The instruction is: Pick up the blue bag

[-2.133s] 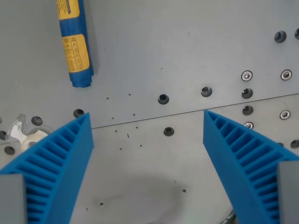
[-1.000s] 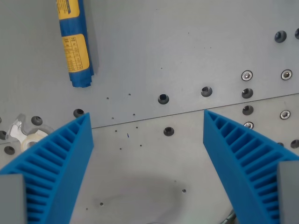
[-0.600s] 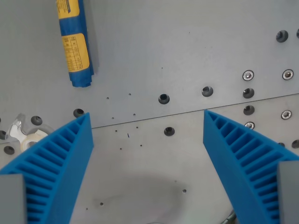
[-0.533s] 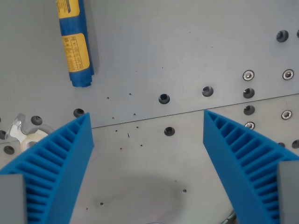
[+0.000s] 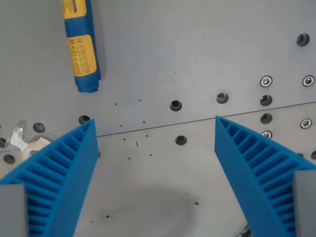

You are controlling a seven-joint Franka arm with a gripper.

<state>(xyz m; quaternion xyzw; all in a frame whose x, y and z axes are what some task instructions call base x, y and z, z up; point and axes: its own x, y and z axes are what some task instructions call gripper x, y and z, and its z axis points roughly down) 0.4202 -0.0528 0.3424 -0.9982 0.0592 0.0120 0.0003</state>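
Blue bag [image 5: 82, 45] rolled into tube, yellow labels; gripper [image 5: 155, 129] ribbed, spread wide, empty.

We see an evenly and brightly lit scene under soft, diffuse overhead light. The grey metal table [image 5: 197, 54] shows no hard glare, only a mild sheen. We note a broad, soft-edged shadow on the plate at the bottom centre, between the gripper's [image 5: 154, 128] ribbed blue fingers [image 5: 59, 173]. The blue bag [image 5: 82, 45] casts a thin shadow along its right side. Focus is sharp on the table holes and specks; the bag's label text is too small to read. The near finger bases at the lower corners look slightly soft.
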